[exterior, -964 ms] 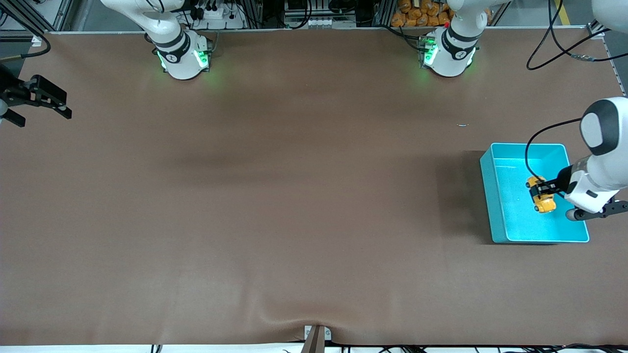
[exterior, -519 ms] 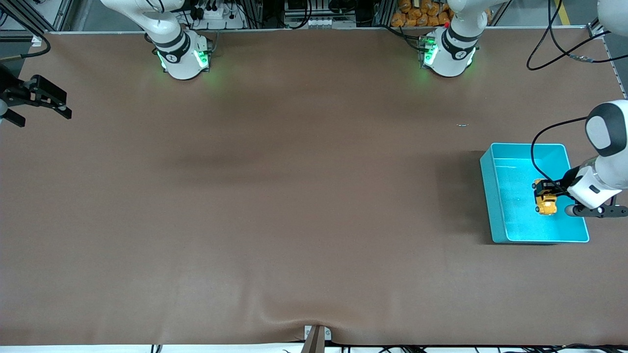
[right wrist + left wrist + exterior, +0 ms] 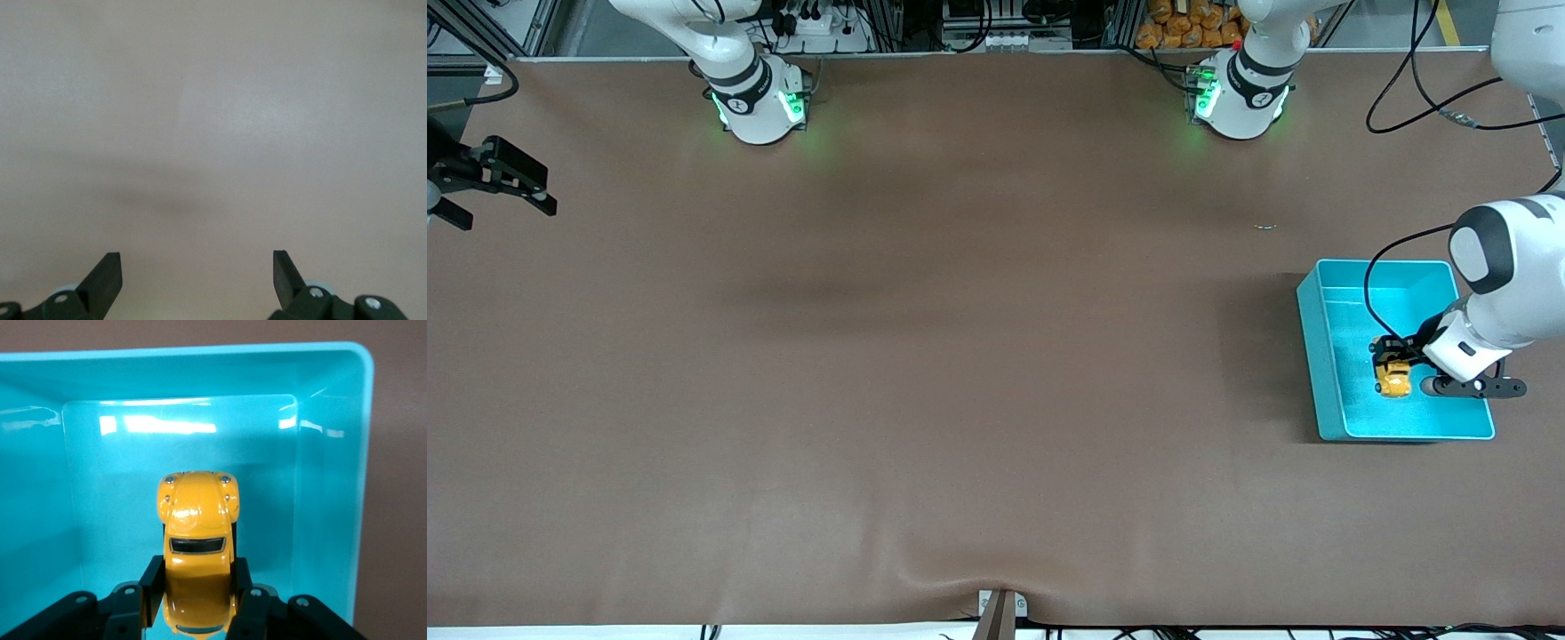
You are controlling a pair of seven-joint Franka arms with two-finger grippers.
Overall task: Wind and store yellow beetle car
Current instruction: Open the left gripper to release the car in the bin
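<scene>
A turquoise bin (image 3: 1325, 356) sat on the brown bench (image 3: 960, 356) at the left arm's end, roughly three o'clock from centre; black cables (image 3: 1432, 80) trailed at one o'clock.

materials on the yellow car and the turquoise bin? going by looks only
The yellow beetle car, held between the left gripper jaws inside the bin: glossy painted shell with soft highlights on the hood and roof, either diecast metal or hard plastic; the look leaves that open. The turquoise bin: most likely moulded plastic, smooth and shiny, with bright reflections on its floor and rounded corners.
</scene>
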